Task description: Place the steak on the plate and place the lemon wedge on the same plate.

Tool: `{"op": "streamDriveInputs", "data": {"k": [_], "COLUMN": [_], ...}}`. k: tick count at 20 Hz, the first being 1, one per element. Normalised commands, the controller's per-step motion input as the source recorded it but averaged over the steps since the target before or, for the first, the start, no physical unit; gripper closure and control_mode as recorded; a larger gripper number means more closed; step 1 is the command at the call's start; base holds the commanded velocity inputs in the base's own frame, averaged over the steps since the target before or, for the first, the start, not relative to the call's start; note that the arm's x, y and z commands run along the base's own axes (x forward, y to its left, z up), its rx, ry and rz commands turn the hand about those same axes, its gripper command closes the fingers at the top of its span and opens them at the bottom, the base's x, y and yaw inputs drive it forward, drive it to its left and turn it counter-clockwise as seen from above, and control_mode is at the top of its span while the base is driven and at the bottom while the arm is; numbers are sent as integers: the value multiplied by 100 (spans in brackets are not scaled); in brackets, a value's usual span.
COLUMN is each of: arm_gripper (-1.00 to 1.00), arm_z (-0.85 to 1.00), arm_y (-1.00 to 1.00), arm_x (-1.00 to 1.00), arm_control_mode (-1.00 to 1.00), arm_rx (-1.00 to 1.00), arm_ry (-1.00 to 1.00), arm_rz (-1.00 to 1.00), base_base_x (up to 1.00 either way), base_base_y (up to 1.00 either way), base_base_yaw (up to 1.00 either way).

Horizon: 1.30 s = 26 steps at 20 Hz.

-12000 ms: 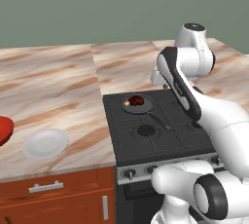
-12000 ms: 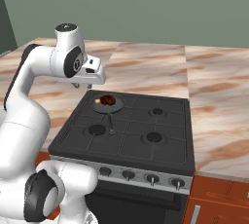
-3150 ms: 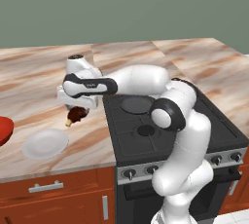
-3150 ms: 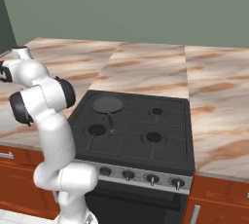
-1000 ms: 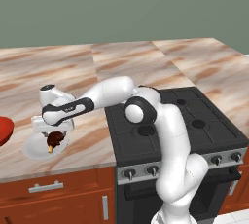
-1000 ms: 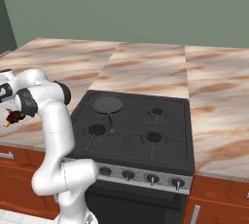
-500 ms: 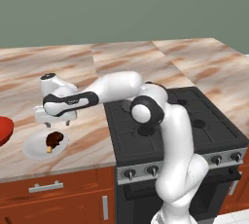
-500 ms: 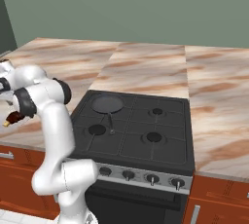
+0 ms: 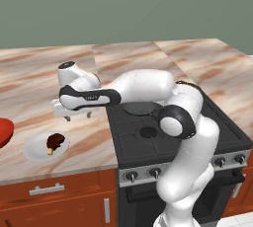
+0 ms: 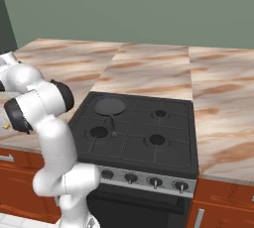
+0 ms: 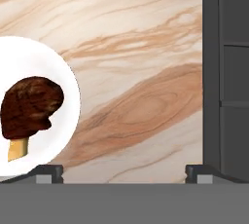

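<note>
The likeliest trouble from here was the lemon wedge: nothing yellowish-green could be made out for certain, so the arm would have to search for it, and a tiny sliver could slip from wide fingers or be dropped short of the plate. A careless return sweep low over the plate could also knock the steak off.

Taking the plate (image 9: 37, 148) as the landmark: far to its left, at the edge of the left base view, sat a red bowl (image 9: 4, 131), its contents not visible. On the plate itself lay the steak (image 9: 55, 140), slightly right of centre, its tan bit pointing toward the counter's front edge; nothing else was on the plate. Just above and to the right of the plate hung the gripper (image 9: 76, 116), its jaws spread wide and holding nothing, well clear of the meat. Further right of the plate, on the stove (image 9: 163, 134), stood the dark frying pan (image 10: 109, 106), which looked empty.
</note>
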Motion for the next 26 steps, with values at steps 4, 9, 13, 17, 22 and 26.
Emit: {"op": "streamDriveInputs", "data": {"k": [4, 9, 13, 17, 22, 26], "arm_gripper": [-100, -100, -100, -100, -100, -100], "arm_z": [49, 48, 53, 37, 17, 5], "arm_y": [-100, -100, -100, -100, -100, -100], "arm_x": [-34, -34, -47, -41, -27, -40], "arm_control_mode": [-100, -100, -100, -100, -100, -100], "arm_rx": [10, 9, 6, 0, 0, 0], "arm_ry": [-3, 0, 0, 0, 2, 0], "arm_rz": [7, 5, 0, 0, 0, -3], "base_base_x": [0, 0, 0, 0, 0, 0], "base_base_y": [0, 0, 0, 0, 0, 0], "base_base_yaw": [0, 0, 0, 0, 0, 0]}}
